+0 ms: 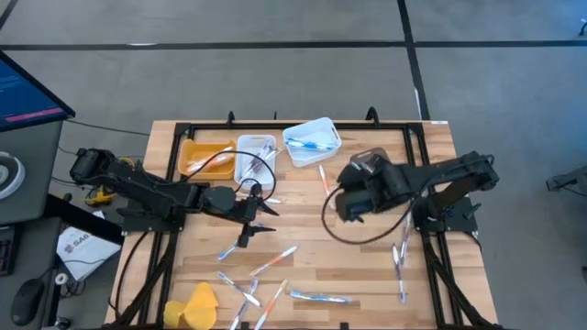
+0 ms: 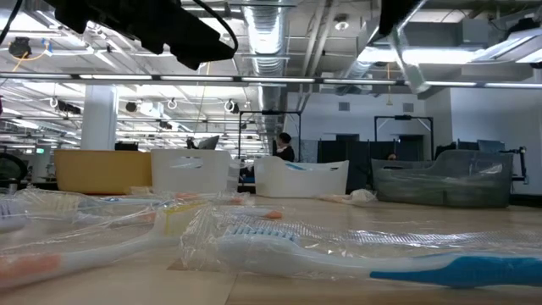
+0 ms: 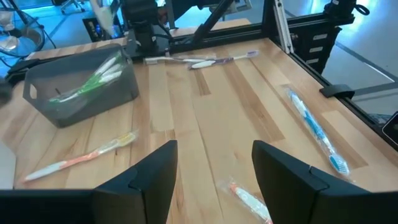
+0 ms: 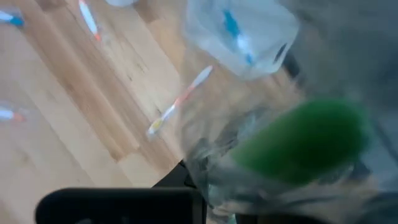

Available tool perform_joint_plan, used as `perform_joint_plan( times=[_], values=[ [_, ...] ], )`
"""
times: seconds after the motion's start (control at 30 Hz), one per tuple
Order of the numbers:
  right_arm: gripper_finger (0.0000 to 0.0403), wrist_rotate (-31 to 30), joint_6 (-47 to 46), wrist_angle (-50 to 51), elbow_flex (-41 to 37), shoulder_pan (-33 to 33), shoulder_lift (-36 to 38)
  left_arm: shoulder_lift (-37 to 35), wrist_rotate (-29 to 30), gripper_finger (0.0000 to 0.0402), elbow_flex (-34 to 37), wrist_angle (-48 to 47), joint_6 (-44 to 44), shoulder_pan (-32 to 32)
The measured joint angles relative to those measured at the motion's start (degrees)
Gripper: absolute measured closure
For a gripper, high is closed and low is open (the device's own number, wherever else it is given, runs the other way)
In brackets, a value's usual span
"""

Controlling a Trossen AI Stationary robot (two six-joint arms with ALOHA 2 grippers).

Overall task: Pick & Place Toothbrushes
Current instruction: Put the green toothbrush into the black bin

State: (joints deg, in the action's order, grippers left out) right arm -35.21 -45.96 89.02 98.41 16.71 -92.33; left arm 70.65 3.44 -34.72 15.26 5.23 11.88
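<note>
Toothbrushes [image 1: 275,264] lie all over my wooden table [image 1: 367,275], most of them in clear wrappers near the front edge, with a few more by the right side [image 1: 400,257]. At the back of the table sit three bins in a row: an orange bin [image 1: 204,156], a white bin [image 1: 256,158] and a tilted white bin [image 1: 312,141] with a blue toothbrush [image 1: 312,142] inside. A yellow cloth lump [image 1: 198,305] sits at the front left corner. My left tool [image 1: 249,220] hangs over the middle of the table with its two dark fingers [image 3: 155,171] spread apart, and nothing is held between them. Through its camera I see a wrapped orange and white toothbrush on the wood between the fingers, another orange and white toothbrush [image 3: 81,158] on one side, a blue toothbrush in a wrapper [image 3: 314,129] on the other, and a grey bin [image 3: 84,84] holding a green toothbrush [image 3: 87,87]. My right tool [image 4: 205,186] is up over the right half of the table, closed on a crinkly clear wrapper with a green toothbrush handle [image 4: 298,142] in it. Below it lies an orange and white toothbrush [image 4: 177,102] on the wood. From table height, a big blue and white toothbrush [image 2: 356,258] in its wrapper lies right in front.
</note>
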Motion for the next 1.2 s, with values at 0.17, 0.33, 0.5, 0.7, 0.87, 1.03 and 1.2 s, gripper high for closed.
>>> perform_joint_plan(
  times=[0.17,0.33,0.5,0.7,0.87,1.03,1.2],
  values=[
    [0.0371,5.5,3.3,0.8,-0.9,-4.9,3.2,0.0,0.0,0.0204,0.0,-0.9,0.0,0.0],
    [0.0371,8.9,5.8,1.1,-3.2,-10.5,7.7,0.0,0.1,0.0202,0.0,-3.3,0.0,-0.1],
    [0.0371,11.6,8.2,1.0,-6.3,-15.6,11.4,0.0,0.1,0.0206,0.0,-4.5,0.0,-0.1],
    [0.0371,12.7,9.1,1.0,-12.3,-21.3,13.4,0.0,0.2,0.0207,0.0,-5.0,0.0,-0.1],
    [0.0371,16.7,11.2,0.3,-18.2,-27.6,12.8,0.0,0.2,0.0207,0.0,-5.1,0.0,-0.1],
    [0.0371,20.7,14.1,-3.6,-23.3,-30.9,11.6,0.0,0.2,0.0207,0.0,-5.3,0.0,-0.1],
    [0.0371,23.0,17.5,-8.7,-26.0,-33.2,10.4,0.0,0.5,0.0207,0.0,-5.7,0.0,-0.1]
  ],
)
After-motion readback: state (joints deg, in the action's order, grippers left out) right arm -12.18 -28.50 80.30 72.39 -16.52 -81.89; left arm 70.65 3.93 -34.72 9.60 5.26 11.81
